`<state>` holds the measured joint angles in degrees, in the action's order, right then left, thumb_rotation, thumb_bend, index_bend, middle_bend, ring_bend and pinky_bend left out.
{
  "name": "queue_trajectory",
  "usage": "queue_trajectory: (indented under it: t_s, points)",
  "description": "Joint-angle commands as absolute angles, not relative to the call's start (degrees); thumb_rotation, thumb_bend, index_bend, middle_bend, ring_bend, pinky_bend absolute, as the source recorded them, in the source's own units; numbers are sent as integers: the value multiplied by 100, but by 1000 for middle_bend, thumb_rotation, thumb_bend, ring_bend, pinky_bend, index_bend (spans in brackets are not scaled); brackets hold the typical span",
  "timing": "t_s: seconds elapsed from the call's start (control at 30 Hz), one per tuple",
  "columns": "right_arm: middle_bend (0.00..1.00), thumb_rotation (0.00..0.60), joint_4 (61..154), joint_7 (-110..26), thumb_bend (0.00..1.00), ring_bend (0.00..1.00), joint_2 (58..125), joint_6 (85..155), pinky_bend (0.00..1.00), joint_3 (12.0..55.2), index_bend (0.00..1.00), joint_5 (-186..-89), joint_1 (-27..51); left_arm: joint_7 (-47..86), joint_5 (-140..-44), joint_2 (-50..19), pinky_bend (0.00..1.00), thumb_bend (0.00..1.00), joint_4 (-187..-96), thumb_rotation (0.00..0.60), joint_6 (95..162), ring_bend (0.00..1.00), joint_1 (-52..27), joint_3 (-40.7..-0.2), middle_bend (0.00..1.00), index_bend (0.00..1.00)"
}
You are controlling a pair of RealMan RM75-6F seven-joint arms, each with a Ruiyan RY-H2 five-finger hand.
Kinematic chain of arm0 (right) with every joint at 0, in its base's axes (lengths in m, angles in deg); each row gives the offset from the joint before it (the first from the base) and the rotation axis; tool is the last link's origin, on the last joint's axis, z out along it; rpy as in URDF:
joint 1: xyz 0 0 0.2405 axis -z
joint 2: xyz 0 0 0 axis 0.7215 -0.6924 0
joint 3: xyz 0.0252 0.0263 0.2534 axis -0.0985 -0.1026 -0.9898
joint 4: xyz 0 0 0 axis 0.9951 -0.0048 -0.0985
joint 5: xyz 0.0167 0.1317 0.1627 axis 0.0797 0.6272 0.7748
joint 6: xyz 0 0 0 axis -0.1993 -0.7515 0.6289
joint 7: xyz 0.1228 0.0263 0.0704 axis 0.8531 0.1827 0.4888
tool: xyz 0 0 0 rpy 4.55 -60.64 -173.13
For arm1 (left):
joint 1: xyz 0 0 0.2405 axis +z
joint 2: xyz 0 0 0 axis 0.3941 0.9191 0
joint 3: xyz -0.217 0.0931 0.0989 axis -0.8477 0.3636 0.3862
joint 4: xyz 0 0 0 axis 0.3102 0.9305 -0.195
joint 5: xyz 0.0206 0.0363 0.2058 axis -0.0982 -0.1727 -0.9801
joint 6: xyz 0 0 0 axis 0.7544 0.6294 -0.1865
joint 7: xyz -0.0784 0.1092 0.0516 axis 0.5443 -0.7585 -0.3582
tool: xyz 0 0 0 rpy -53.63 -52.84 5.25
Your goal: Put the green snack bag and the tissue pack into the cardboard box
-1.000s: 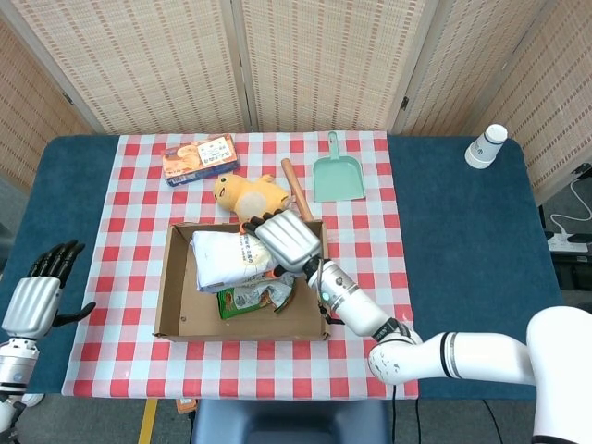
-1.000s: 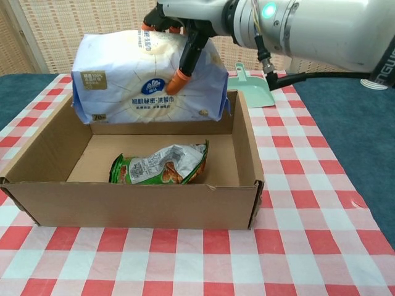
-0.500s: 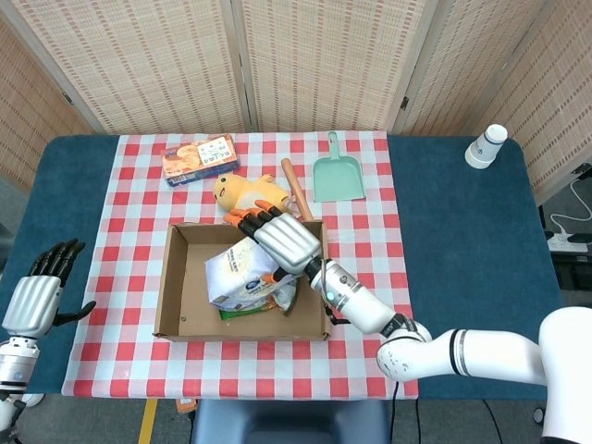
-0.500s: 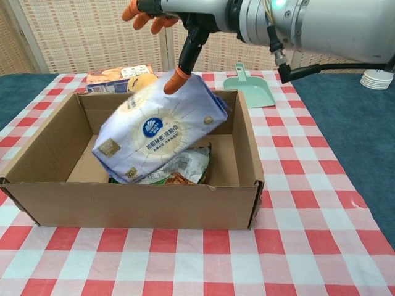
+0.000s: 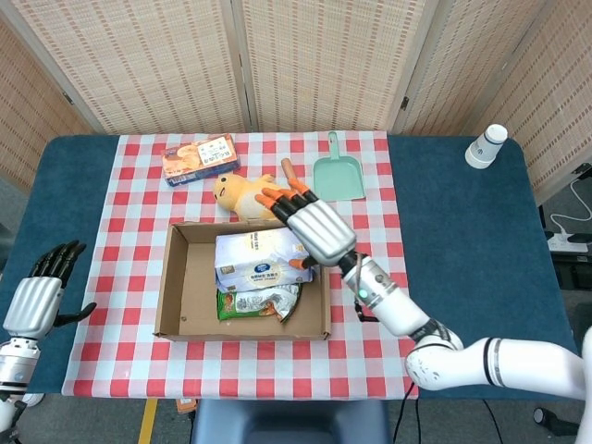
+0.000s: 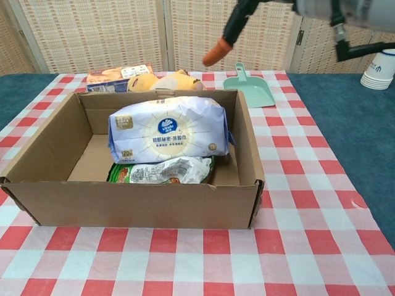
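- The tissue pack (image 6: pixel 168 131) lies inside the box (image 6: pixel 133 205), leaning on top of the snack bag (image 6: pixel 163 171), which lies on the box floor near the front wall.
- Both task things are in the box, so the task looks nearly finished.
- The right hand (image 5: pixel 319 228) hangs above the far right corner of the box with its fingers spread and holds nothing. It does not touch the tissue pack.
- The left hand (image 5: pixel 35 298) is at the left edge of the desk (image 5: pixel 462 231), well apart from the box, fingers spread, holding nothing.
- Risk: the tissue pack is not flat. It rests tilted on the crumpled bag, and its top is close to the level of the rim. If the right hand pulls away low, a finger could catch the pack and drag it over the wall.
- Risk: the right hand is well above the box wall. A move sideways after sinking low could knock the wall and push the light box along the cloth (image 5: pixel 370 166).
- Risk: a yellow toy (image 5: pixel 242 196), a dustpan (image 5: pixel 336 174) and a wooden stick (image 5: pixel 289 170) lie just behind the box. A careless sweep of the arm backward could hit them.
- A snack carton (image 5: pixel 200 158) and a cup stack (image 5: pixel 486 145) are further away and seem safe.
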<state>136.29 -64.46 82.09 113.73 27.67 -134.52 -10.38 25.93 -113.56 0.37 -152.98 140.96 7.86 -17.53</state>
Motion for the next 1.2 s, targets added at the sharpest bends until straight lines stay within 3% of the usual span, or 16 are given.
queue_trajectory:
  t_s: [0.03,0.3,0.47,0.8,1.2]
  points:
    - [32,600,14236,-6836,0,0,7359,12827,42,3420,0,-14072,184,2587,-11350,44,104,187,-15312,600,14089,0,783,-1755,0,0]
    - [32,600,13613,-6818,0,0,7088,14195,12,4183,0,-14610,1670,2434,-11287,15,104,185,-15341,600,14056,0,774,-1763,0,0]
    - [33,600,12994,-6629,0,0,7372,14446,12,4375,0,-14510,2272,2283,-11238,-29,103,186,-15338,600,13984,0,746,-1755,0,0]
    - [32,600,11633,-5482,0,0,8324,14971,1,4432,0,-14901,3164,2249,-11231,-44,104,187,-15362,600,14011,0,760,-1754,0,0]
    - [31,600,11541,-5551,0,0,8366,14921,0,4157,0,-15051,3433,2261,-11282,-38,103,187,-15393,600,14065,0,763,-1758,0,0]
